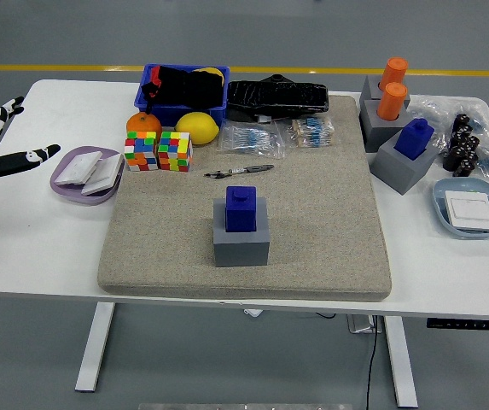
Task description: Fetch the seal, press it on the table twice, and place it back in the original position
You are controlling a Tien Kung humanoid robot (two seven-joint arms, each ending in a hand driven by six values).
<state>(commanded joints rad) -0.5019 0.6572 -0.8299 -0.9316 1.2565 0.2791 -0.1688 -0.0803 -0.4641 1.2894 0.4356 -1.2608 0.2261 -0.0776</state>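
A blue seal (241,208) stands upright in a grey block holder (241,242) near the middle of the beige mat (312,222). My left hand (5,141) shows only at the far left edge, over the white table, well away from the seal. Its fingers are spread and hold nothing. My right arm is out of the picture.
A purple dish (86,175) with white packets lies left of the mat. Two colour cubes (158,151), an orange, a lemon and a blue bin (183,96) sit behind it. A pen (239,172) lies on the mat. Grey holders with orange and blue seals (396,137) stand at the right.
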